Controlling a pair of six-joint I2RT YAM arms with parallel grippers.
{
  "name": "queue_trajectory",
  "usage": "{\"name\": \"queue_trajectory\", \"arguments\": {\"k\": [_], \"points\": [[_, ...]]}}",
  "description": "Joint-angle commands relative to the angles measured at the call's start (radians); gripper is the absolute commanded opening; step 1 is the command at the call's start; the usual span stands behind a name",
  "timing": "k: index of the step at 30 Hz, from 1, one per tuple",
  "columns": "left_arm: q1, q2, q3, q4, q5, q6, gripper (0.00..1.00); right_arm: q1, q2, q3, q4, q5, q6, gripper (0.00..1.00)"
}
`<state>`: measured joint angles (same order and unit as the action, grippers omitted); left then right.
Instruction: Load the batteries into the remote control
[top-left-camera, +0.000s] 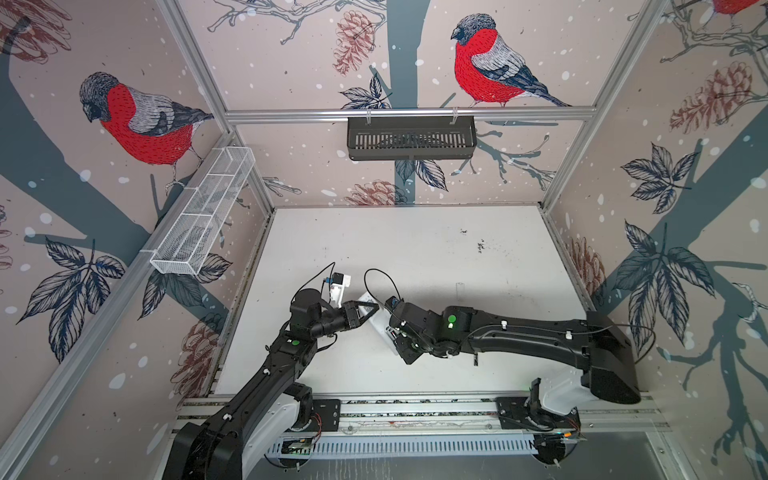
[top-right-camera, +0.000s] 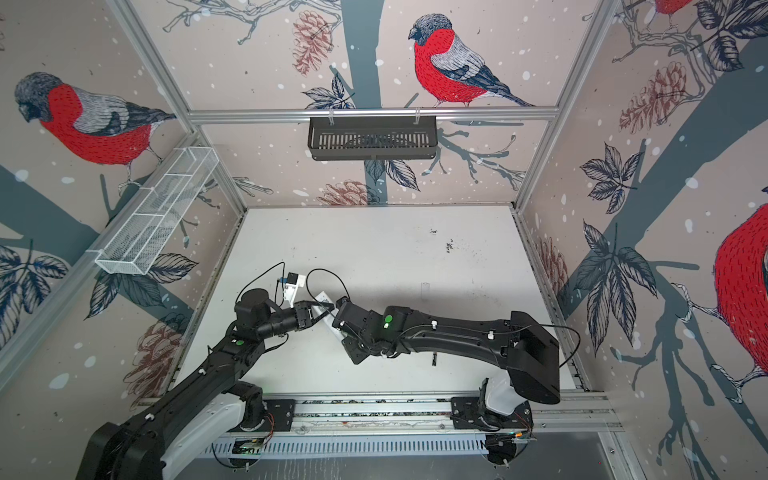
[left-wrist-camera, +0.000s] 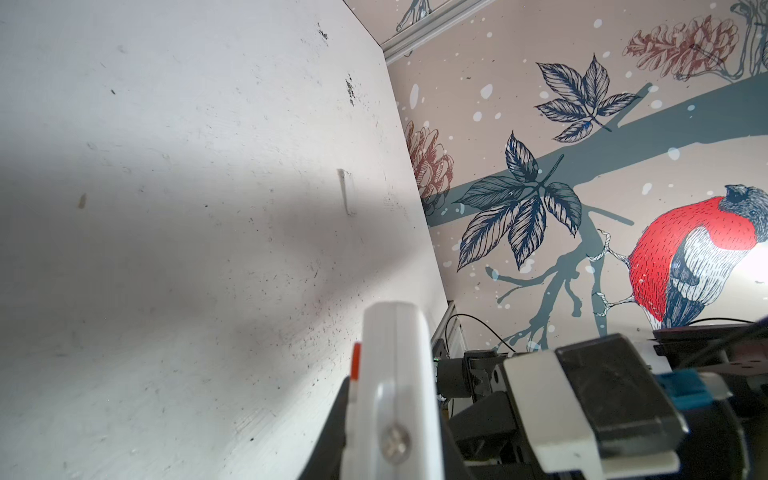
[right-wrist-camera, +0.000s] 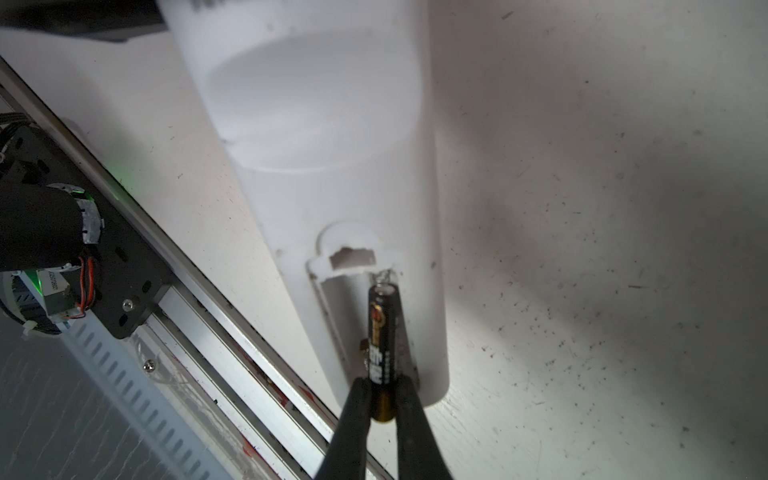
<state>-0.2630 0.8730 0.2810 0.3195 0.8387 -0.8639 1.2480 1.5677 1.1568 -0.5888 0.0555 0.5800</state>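
The white remote control (top-left-camera: 379, 326) (top-right-camera: 328, 322) is held off the table between the two arms. My left gripper (top-left-camera: 365, 309) (left-wrist-camera: 395, 432) is shut on one end of it; the left wrist view shows it edge-on (left-wrist-camera: 399, 374) with an orange button. Its plain back (right-wrist-camera: 332, 166) faces the right wrist camera, and the battery compartment (right-wrist-camera: 345, 299) is uncovered. My right gripper (right-wrist-camera: 384, 395) is shut on the gold end of a black battery (right-wrist-camera: 384, 340). That battery lies along one slot, its far end at the spring. The slot beside it is bare.
A small flat white piece (top-left-camera: 459, 291) (left-wrist-camera: 345, 191) lies on the white table (top-left-camera: 415, 249) behind the right arm. A black basket (top-left-camera: 411, 137) hangs on the back wall and a white wire basket (top-left-camera: 203, 216) on the left wall. The metal rail (top-left-camera: 415, 411) runs along the front.
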Motion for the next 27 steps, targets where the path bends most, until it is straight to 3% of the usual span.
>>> {"name": "queue_trajectory", "arguments": {"k": [1, 11, 27], "points": [[0.018, 0.010, -0.017, 0.139, 0.090, -0.086, 0.00, -0.008, 0.019, 0.029, -0.105, 0.030, 0.021, 0.16], [0.073, 0.082, -0.031, 0.237, 0.160, -0.159, 0.00, -0.018, 0.057, 0.102, -0.139, 0.008, -0.035, 0.22], [0.122, 0.164, -0.014, 0.244, 0.192, -0.158, 0.00, -0.018, 0.086, 0.168, -0.196, 0.021, -0.071, 0.28]]}}
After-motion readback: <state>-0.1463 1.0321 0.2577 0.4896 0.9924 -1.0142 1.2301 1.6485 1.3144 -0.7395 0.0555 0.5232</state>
